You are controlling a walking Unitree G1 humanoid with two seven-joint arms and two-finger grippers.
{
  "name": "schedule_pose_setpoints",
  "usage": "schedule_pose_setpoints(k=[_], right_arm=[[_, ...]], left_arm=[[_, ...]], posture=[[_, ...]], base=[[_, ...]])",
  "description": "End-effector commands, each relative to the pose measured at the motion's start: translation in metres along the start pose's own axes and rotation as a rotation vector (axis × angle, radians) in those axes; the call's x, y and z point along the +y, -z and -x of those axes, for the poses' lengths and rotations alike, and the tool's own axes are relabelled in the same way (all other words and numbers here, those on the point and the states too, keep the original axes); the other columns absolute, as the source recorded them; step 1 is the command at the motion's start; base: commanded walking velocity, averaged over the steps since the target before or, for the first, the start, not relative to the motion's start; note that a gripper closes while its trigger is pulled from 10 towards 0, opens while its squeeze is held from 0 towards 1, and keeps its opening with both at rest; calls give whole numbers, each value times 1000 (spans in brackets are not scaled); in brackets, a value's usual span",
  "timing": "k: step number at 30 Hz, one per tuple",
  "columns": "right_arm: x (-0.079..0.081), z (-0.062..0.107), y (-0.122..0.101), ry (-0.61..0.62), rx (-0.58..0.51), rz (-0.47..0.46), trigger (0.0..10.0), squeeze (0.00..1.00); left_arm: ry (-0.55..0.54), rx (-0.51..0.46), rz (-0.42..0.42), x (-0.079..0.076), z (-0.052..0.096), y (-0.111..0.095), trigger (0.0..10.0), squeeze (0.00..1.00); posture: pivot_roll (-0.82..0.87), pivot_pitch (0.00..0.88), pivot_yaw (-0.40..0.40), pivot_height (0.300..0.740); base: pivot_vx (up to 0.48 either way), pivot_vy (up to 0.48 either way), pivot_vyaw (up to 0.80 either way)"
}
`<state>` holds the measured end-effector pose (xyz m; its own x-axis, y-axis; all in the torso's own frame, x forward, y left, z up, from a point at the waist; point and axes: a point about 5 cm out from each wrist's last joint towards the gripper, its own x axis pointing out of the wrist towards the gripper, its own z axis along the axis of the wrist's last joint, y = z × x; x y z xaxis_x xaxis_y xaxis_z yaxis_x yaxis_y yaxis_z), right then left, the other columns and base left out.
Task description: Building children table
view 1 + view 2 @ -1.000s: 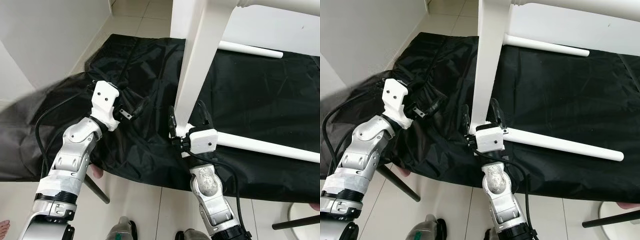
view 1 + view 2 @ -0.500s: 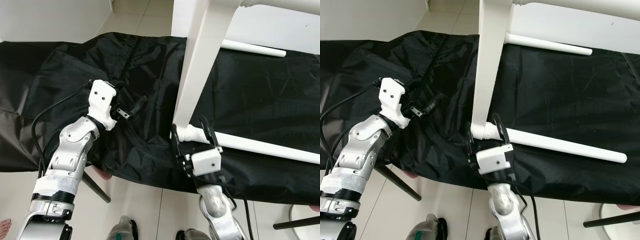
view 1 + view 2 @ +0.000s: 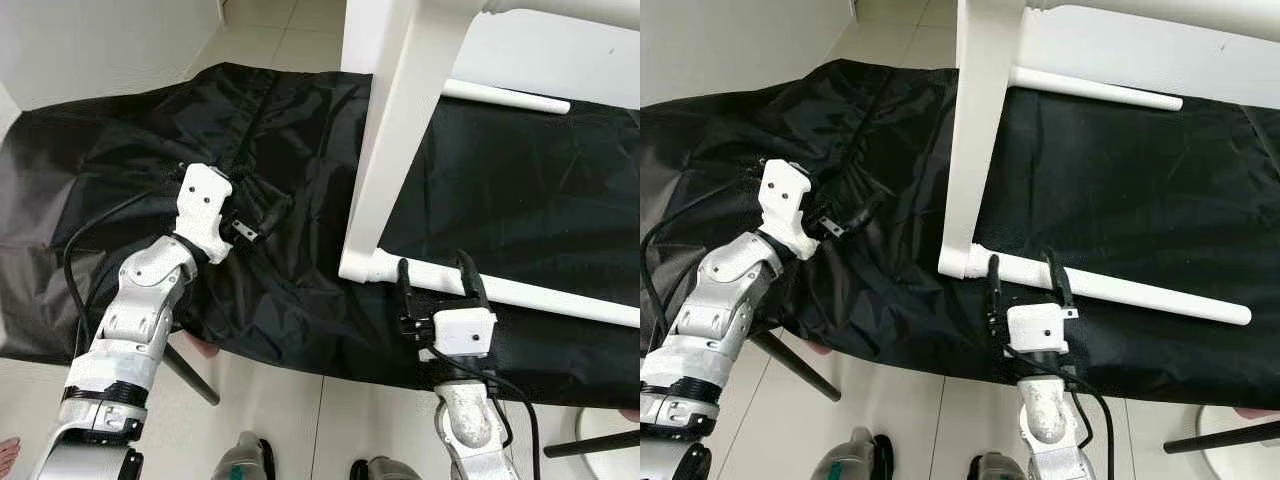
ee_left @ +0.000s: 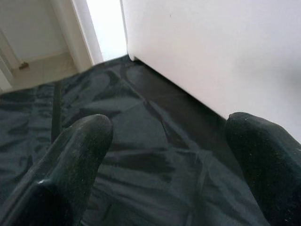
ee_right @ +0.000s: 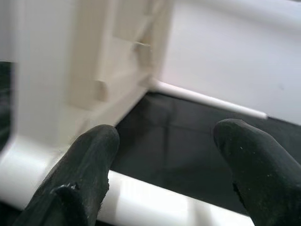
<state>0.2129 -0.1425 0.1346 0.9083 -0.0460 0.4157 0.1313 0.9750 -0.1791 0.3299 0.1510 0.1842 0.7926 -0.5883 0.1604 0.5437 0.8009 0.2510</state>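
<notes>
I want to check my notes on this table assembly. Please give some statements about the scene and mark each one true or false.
1. The right gripper has its fingers open, both reaching over the white leg lying on the black sheet. True.
2. The left gripper holds a white leg. False: it is open over the sheet, holding nothing.
3. The sheet is red. False: it is black.
4. A second white leg lies farther away. True.
</notes>
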Motion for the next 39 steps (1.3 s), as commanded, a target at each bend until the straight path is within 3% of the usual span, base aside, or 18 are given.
schedule_pose_setpoints(k=[1,2,9,14,20,22,29,39], right_arm=[[-5,1,1,30,21,-6,10000,0],[-14,-2,4,88,44,-18,10000,0],[-31,-7,12,179,87,-9,10000,0],[-34,-6,15,195,118,-18,10000,0],[-40,3,21,209,169,-13,10000,0],[-46,7,23,226,190,-34,10000,0],[-50,10,22,225,195,-18,10000,0],[-51,9,22,225,209,2,10000,0]], left_arm=[[56,9,-12,-2,0,1,10000,0],[40,10,6,-1,-1,5,10000,0],[15,33,34,-11,5,14,10000,0],[-17,43,79,-9,9,20,10000,0],[-35,65,44,-9,21,30,10000,0],[-35,67,90,-15,28,34,10000,0],[-27,88,87,-29,35,42,10000,0],[-65,84,100,-29,40,44,10000,0]], posture=[[57,93,9,740],[50,82,6,740],[55,60,-7,740],[59,50,-12,740],[69,37,-23,740],[67,32,-30,740],[64,41,-39,740],[61,66,-52,740]], base=[[0,0,0],[0,0,0],[0,0,0],[0,0,0],[0,0,0],[0,0,0],[0,0,0],[0,-226,0]])
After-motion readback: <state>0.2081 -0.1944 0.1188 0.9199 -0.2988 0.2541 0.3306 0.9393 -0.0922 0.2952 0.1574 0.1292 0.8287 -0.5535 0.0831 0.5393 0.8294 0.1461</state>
